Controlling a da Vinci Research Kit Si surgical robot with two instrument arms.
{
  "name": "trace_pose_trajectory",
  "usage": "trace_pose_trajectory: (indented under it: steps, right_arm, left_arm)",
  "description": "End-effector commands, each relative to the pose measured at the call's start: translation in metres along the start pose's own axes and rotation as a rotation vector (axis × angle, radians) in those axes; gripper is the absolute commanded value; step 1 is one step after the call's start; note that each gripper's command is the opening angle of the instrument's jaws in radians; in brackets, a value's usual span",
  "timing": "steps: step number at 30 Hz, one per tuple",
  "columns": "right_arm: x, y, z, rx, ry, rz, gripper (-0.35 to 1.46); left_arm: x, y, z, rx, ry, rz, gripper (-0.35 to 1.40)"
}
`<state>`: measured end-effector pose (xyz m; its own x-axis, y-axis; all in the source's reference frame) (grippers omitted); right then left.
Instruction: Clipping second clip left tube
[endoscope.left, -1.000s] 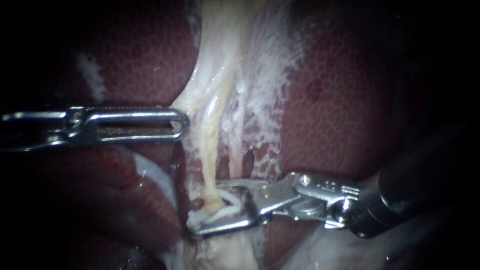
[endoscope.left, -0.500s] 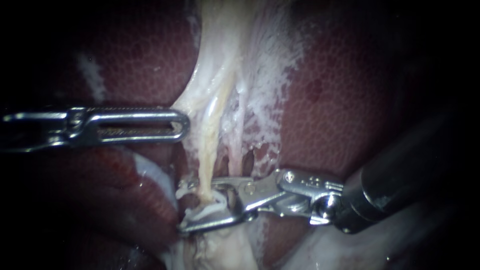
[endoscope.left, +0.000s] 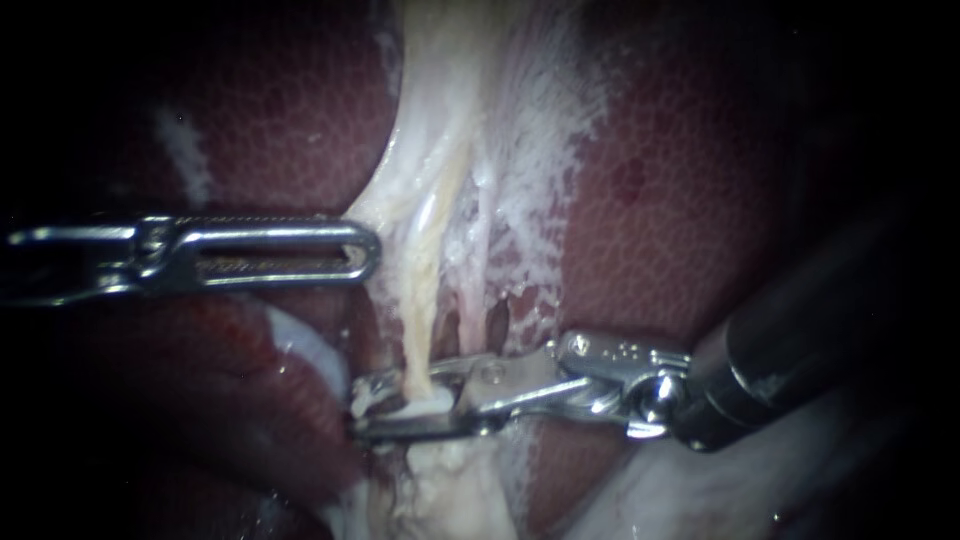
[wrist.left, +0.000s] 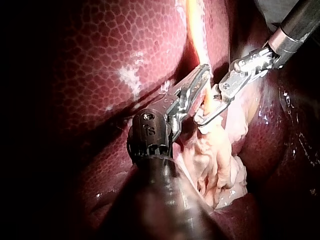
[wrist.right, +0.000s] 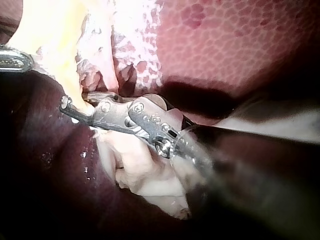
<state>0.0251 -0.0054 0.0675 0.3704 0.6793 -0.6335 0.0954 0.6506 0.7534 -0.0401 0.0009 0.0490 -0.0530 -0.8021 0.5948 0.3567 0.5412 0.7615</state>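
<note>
The left instrument (endoscope.left: 368, 250) is bright steel with a long slot and lies flat over the mottled dark-red liver (endoscope.left: 280, 120). Its jaws are together on pale tissue, and its tip is just beside the left tube (endoscope.left: 425, 290). That tube is a pale yellow, glossy cord running down between liver lobes. Low on it, the right instrument (endoscope.left: 385, 405) presses both steel jaws against it from two sides. A thinner right tube (endoscope.left: 487, 270) lies just beyond, amid white webbed tissue (endoscope.left: 545, 150).
</note>
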Motion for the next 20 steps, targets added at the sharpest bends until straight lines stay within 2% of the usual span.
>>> trace_pose_trajectory:
  steps: [1, 20]
  right_arm:
    - [0.0000, 0.0001, 0.0000, -0.002, 0.002, 0.000, -0.35]
    - [-0.0003, 0.0001, 0.0001, -0.004, -0.004, 0.004, -0.35]
  left_arm:
    - [0.0000, 0.0000, 0.0000, 0.000, 0.000, 0.000, -0.35]
    - [0.0000, 0.0000, 0.0001, -0.001, 0.000, 0.000, -0.35]
